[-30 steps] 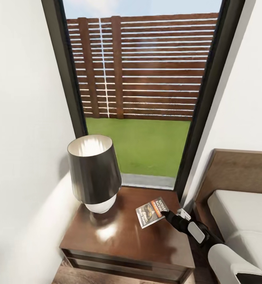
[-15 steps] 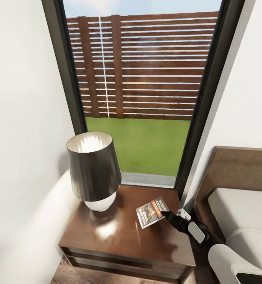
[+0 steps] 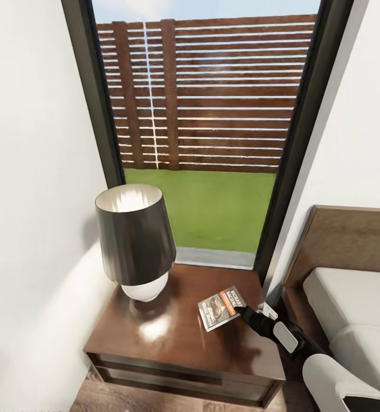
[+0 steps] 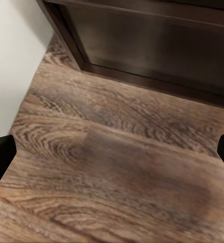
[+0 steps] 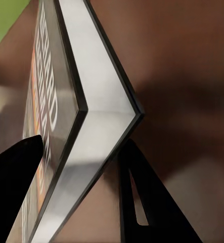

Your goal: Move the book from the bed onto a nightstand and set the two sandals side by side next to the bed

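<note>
The book [image 3: 220,307], dark grey with an orange band, is held tilted just over the right half of the nightstand [image 3: 178,343]. My right gripper [image 3: 237,309] is shut on its near corner. The right wrist view shows the book's edge [image 5: 91,116] pinched between two black fingers [image 5: 10,187]. In the left wrist view my left gripper [image 4: 112,152] hangs open over the plank floor [image 4: 117,177], in front of the nightstand's base [image 4: 157,45]. The bed [image 3: 350,309] lies at the right. The sandals are out of view.
A lamp [image 3: 135,240] with a dark shade and white base stands on the nightstand's left half. A tall dark-framed window [image 3: 201,114] rises behind it, with white walls on both sides. The bed's wooden headboard [image 3: 350,240] sits close to the nightstand's right side.
The head view has shifted slightly, so the camera moved. The book and my right gripper hold the same place over the nightstand.
</note>
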You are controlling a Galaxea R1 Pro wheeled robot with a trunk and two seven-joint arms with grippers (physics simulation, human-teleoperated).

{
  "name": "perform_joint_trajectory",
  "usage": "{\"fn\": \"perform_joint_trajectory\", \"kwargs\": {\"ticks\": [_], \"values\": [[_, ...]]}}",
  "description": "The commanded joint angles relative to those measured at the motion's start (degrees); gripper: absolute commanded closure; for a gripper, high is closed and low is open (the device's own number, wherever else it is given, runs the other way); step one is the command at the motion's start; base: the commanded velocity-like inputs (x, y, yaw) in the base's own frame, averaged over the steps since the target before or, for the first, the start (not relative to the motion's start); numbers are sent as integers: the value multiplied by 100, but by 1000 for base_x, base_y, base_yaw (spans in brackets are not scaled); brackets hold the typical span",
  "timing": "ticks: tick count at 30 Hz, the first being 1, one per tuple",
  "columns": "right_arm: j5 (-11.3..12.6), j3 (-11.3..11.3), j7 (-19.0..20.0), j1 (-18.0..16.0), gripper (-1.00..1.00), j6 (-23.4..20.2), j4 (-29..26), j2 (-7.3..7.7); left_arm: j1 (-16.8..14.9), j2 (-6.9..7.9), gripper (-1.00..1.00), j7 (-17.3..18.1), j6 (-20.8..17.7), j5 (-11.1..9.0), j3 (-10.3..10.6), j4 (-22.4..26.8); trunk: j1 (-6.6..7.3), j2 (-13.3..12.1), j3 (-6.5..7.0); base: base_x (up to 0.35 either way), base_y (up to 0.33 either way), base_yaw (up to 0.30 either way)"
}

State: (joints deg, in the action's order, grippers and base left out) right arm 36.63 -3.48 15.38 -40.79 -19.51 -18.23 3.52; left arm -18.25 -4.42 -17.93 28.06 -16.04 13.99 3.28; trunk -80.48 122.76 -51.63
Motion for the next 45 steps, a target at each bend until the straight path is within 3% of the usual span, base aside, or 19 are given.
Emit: {"fn": "perform_joint_trajectory", "kwargs": {"ticks": [1, 18, 40, 41, 45], "values": [[25, -38, 12, -1, 100, -45, -5, -1, -3, -2, -100, -26, 15, -39, 52, -3, -22, 44, -23, 0, 0, 0], [24, -38, 9, 1, 100, -45, -5, 0, -3, -2, -100, -35, 15, -39, 52, -3, -395, 726, -329, 0, 0, 0], [28, -38, 10, 0, 100, -45, -5, 0, -3, -5, -100, -35, 15, -39, 52, -3, -395, 726, -329, 0, 0, 0], [28, -38, 10, -1, -100, -45, -5, 0, -3, -5, -100, -35, 15, -39, 52, -3, -395, 726, -329, 0, 0, 0], [28, -38, 10, -1, -100, -45, -5, 0, -3, -6, -100, -35, 15, -39, 52, 4, -395, 726, -329, 0, 0, 0]]}}
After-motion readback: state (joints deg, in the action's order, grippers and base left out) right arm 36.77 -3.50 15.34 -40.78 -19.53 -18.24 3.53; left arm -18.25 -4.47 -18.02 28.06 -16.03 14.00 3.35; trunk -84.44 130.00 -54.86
